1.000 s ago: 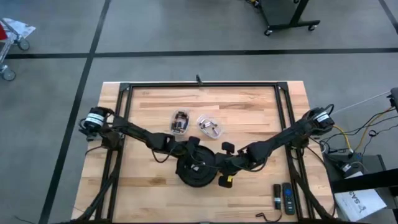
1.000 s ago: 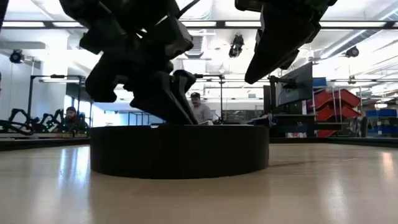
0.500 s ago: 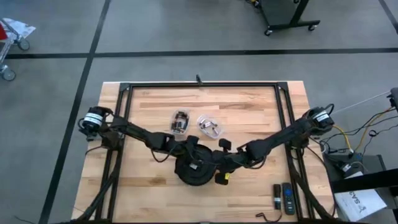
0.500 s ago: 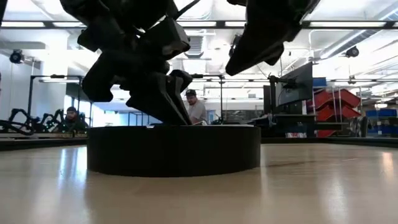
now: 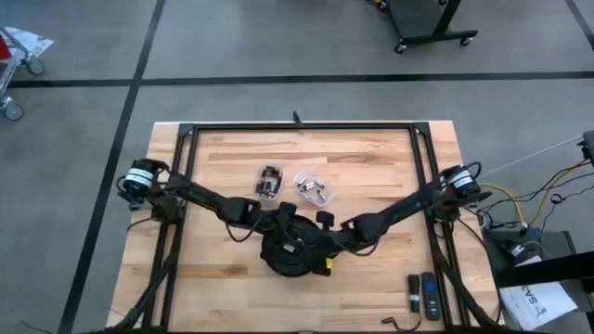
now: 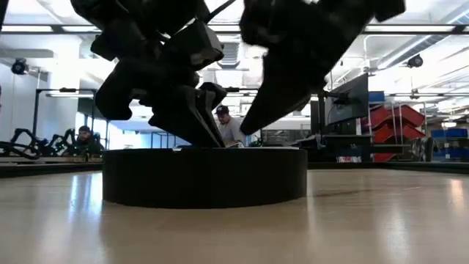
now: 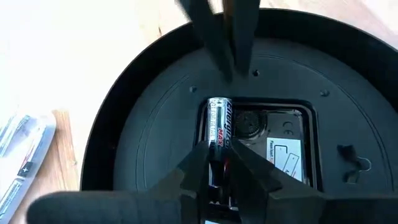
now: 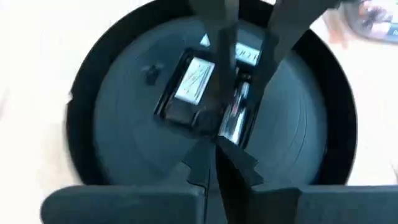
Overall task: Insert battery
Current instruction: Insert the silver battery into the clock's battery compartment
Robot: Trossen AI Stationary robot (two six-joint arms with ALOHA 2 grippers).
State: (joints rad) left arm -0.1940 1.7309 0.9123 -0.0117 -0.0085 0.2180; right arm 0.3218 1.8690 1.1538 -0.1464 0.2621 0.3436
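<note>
- Battery (image 7: 219, 134) sits over the rectangular compartment (image 7: 258, 146) in the back of a round black clock (image 7: 348, 93), clamped lengthwise betw. the left hand (image 7: 219, 168) fingers; printed label faces up, one end toward the compartment's far edge.
- Clock lies face down near the table (image 5: 371, 158) front-centre, both arms meeting over it.
- Step in hand, as I read it: seating the cell into its slot. Not clear it's fully down – looks to ride a bit proud of the recess.
- Next move prob. needs: press down w/ polarity matched to contacts, then release w/o dragging it back out.
- Right hand (image 8: 214, 149) is just above the same compartment, fingers nearly together, tips close on nothing I can make out; likely there to push or steady.
- Left wrist view: only one giving battery label and compartment detail, plus the right arm's fingers coming in from the far side.
- Right wrist view: same opening from the opposite side, cell only a pale streak.
- High view (image 5: 295, 250): shows layout – two clear packets (image 5: 314, 189) behind the clock, two remotes (image 5: 422, 294) at the front right – but the arms hide the battery.
- Low view (image 6: 205, 176): clock flat on the table, people in the room beyond; no battery visible.
</note>
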